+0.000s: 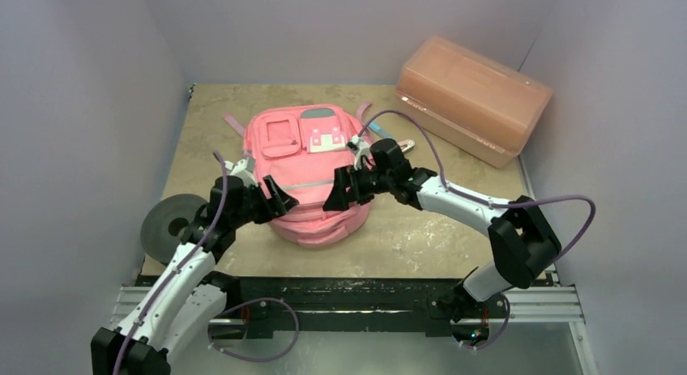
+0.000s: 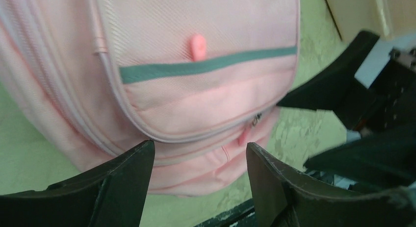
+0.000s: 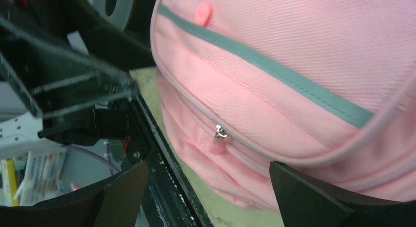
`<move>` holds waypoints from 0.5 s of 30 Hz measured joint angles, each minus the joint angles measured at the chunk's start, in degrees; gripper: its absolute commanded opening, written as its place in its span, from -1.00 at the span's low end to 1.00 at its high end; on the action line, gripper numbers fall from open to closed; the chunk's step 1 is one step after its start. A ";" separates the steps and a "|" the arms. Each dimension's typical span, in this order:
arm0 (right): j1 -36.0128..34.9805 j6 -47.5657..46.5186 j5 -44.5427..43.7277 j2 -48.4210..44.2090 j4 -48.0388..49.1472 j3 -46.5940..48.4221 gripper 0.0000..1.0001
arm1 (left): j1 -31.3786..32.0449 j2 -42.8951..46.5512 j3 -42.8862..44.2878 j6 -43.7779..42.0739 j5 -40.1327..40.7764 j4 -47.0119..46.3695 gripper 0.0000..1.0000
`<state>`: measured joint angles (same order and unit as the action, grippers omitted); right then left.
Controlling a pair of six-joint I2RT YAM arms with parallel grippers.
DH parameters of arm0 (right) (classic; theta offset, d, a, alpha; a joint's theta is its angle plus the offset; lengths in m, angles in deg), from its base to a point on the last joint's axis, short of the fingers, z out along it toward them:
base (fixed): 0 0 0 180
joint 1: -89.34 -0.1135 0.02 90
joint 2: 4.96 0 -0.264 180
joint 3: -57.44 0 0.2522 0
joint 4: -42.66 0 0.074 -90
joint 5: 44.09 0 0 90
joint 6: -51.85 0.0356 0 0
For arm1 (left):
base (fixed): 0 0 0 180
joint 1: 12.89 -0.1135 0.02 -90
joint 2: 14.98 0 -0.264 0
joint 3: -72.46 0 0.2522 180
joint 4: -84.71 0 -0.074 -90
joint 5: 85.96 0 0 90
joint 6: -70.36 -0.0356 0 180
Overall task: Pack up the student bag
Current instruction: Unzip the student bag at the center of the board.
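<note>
The pink student bag (image 1: 312, 168) lies flat on the table's middle, front pockets and grey-and-white patches up, zips closed. My left gripper (image 1: 279, 198) is open at the bag's near left side, its fingers over it. My right gripper (image 1: 339, 193) is open at the bag's near right side, facing the left one. In the left wrist view the bag (image 2: 196, 89) fills the frame above the open fingers, with a zip pull (image 2: 256, 120) near the right finger. In the right wrist view the bag (image 3: 294, 80) and its silver zip pull (image 3: 221, 132) sit between the open fingers.
A translucent orange-pink plastic box (image 1: 474, 98) stands at the back right, lid shut. A grey roll of tape (image 1: 170, 223) lies at the table's left edge beside my left arm. Grey walls close in on three sides. A black rail (image 1: 348, 294) runs along the near edge.
</note>
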<state>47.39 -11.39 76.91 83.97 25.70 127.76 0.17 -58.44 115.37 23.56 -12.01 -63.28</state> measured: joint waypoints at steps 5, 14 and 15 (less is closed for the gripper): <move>7.87 4.26 0.52 -2.51 3.41 -3.96 0.34 | 13.97 -1.49 0.70 -1.14 7.37 1.22 0.18; 12.98 7.15 2.71 2.86 7.19 -5.27 0.10 | 29.05 -12.61 9.31 -2.32 20.24 2.67 0.20; 12.98 7.30 2.97 3.21 7.76 -5.27 0.10 | 30.14 -14.45 10.51 -2.32 21.20 2.51 0.17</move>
<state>60.37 -4.09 79.89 87.18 33.46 122.49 30.31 -72.89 125.88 21.24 9.19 -60.77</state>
